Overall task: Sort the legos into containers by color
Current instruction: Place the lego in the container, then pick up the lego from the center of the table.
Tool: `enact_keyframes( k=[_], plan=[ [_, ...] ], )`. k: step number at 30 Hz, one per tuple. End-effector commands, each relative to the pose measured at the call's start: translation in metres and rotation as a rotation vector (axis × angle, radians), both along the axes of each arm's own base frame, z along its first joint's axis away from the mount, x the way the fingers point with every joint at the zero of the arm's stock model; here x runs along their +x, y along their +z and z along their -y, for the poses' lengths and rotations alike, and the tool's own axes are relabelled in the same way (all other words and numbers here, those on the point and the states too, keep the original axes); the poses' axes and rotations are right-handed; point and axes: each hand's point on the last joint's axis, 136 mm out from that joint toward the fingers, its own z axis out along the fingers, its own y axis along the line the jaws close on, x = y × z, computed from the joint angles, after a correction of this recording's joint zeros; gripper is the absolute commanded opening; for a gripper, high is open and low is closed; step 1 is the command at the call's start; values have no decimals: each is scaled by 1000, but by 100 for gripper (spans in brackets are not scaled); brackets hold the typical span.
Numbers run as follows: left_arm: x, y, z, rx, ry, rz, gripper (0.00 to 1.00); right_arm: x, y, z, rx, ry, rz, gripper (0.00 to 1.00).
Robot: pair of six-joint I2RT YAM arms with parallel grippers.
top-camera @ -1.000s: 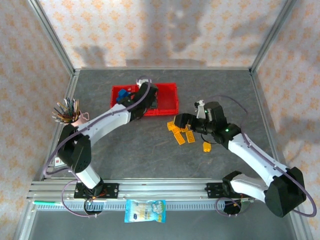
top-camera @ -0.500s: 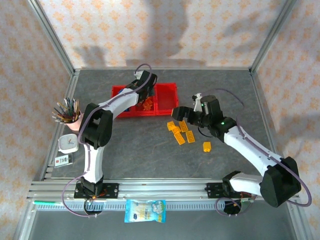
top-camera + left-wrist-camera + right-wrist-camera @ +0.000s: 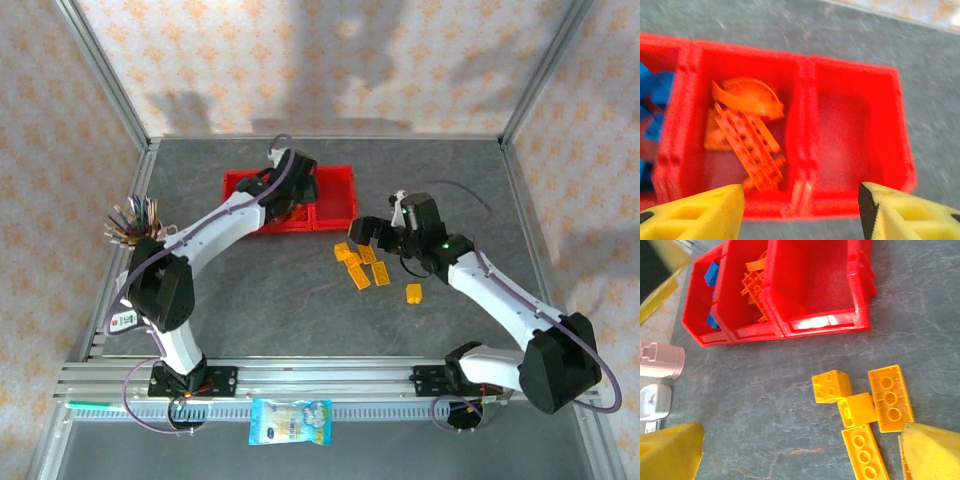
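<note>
Left hand point(image 3: 800, 212) is hovering over the red tray point(image 3: 850, 70), fingers sitting apart with nothing between them; orange legos point(image 3: 747, 145) are lying in the middle compartment, blue ones point(image 3: 711, 271) in the leftmost; right hand point(image 3: 800, 455) is hanging wide open, holding nothing, just above the yellow bricks point(image 3: 865, 410) clustered on the grey surface point(image 3: 765, 405) near the tray; one more yellow brick point(image 3: 413, 293) is lying apart from them.

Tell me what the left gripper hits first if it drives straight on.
Likely the tray, at its near wall where the compartment of orange legos meets the empty one; depth is unclear.
</note>
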Motion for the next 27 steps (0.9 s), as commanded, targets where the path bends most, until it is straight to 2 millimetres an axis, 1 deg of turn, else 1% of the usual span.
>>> enact_keyframes(
  k=[1,5,7,9,14,17,19,22,24,27],
  plan=[
    [-48,-31,15,-33,8,-139,64,-10,-15,19,-11,-46,-44,100],
    [-79,-47,51,-128,-8,-185,65,-14,-35,37,-22,-88,-87,100],
    [-87,-56,60,-158,12,-203,66,-15,-42,43,-29,-100,-103,100],
    [-89,-66,70,-183,21,-213,69,-15,-46,46,-31,-108,-108,100],
    [-79,-86,89,-191,47,-236,72,-11,-49,47,-21,-117,-101,100],
    [-69,-96,94,-150,58,-237,74,-8,-48,49,-25,-124,-97,100],
    [-64,-110,96,-113,67,-257,75,-6,-48,50,-25,-126,-97,100],
    [-56,-120,106,-107,57,-262,76,-4,-48,50,-24,-126,-98,100],
    [-54,-128,105,-86,67,-269,76,-3,-48,50,-19,-126,-96,100],
    [-54,-141,99,-41,93,-280,74,-4,-49,51,-21,-127,-100,100]
  ],
)
